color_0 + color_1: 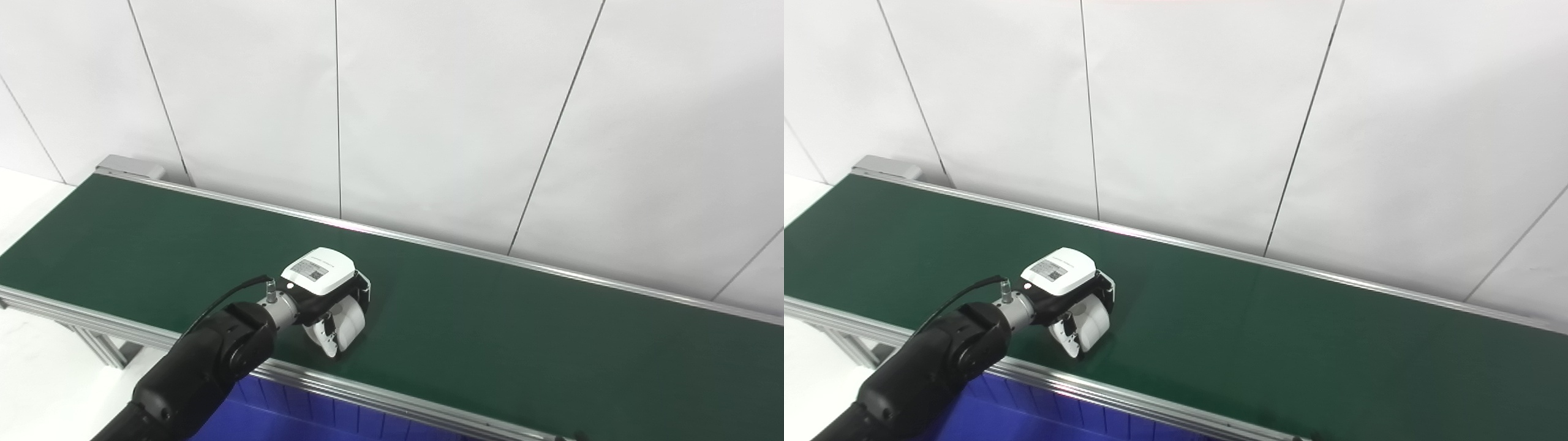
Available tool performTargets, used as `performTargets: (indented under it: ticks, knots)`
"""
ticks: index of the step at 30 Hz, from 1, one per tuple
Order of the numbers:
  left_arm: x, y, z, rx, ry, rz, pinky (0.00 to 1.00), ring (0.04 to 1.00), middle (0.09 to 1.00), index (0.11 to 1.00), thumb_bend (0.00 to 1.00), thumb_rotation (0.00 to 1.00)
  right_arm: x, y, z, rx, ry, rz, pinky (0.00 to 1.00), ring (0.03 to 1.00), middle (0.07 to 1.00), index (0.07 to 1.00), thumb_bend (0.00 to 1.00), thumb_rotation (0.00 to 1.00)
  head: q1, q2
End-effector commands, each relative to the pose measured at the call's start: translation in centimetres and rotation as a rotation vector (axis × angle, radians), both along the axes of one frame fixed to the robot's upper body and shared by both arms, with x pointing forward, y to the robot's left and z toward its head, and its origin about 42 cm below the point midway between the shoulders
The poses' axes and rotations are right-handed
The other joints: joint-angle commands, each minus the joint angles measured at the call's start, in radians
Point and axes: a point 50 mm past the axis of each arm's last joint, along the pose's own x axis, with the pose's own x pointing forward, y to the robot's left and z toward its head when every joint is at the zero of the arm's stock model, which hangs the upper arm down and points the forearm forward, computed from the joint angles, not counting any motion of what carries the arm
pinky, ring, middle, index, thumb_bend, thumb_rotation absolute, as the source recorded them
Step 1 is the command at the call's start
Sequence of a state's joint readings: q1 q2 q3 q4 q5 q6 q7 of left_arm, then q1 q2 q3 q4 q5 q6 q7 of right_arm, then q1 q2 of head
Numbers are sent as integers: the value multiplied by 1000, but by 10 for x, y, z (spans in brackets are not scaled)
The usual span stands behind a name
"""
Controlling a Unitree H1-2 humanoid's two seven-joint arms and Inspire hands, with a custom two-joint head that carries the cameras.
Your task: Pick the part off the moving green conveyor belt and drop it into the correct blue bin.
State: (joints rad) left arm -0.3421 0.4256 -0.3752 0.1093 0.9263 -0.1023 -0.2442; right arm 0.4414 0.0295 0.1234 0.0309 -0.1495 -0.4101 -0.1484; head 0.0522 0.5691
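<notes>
**Reaching over an empty belt: the part already in my grip**

Reaching in from the lower left of both head views, my left hand (327, 300) hangs low over the near half of the green conveyor belt (490, 318), knuckles and white back plate turned upward. Its fingers (343, 331) curl down and inward beneath the palm. They close on the part: the palm hides some of the space under them, but a white rounded object shows between thumb and fingers. Of my right hand only the dark fingertips show, at the bottom edge, right of centre.

The part itself is visible in my left hand. The belt surface is bare from its far left end to the right edge of both views.

The blue bin (288, 410) lies below the belt's near rail (380, 401), just beside the forearm, and only its ribbed upper wall shows.

By my reading, the rest of the task remains: lifting the part clear of the rail, and releasing it into the correct bin.
</notes>
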Motion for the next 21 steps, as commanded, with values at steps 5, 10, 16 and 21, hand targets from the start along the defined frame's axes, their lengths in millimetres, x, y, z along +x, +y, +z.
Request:
performTargets:
  ticks: [5, 10, 16, 21]
  knots:
    - [-8, -1, 61, -37, -143, -47, 582, 531, 514, 483, 523, 62, 1, 4, 18, -1, -77, -8, 744, 780, 882, 971, 688, 1000, 2, 56]
    - [-30, 0, 84, -55, -174, -69, 562, 523, 499, 482, 523, 62, 2, 4, 31, -6, -80, -10, 753, 781, 881, 974, 702, 1000, 9, 140]
    - [-67, 4, 83, -90, -143, -45, 543, 511, 478, 482, 523, 62, 4, -5, 50, 8, -89, -16, 740, 765, 874, 960, 724, 1000, 32, 235]
    - [-99, 10, 59, -78, -47, -21, 554, 523, 500, 482, 522, 61, 8, -10, 57, 13, -87, -13, 699, 735, 848, 931, 747, 1000, 28, 243]
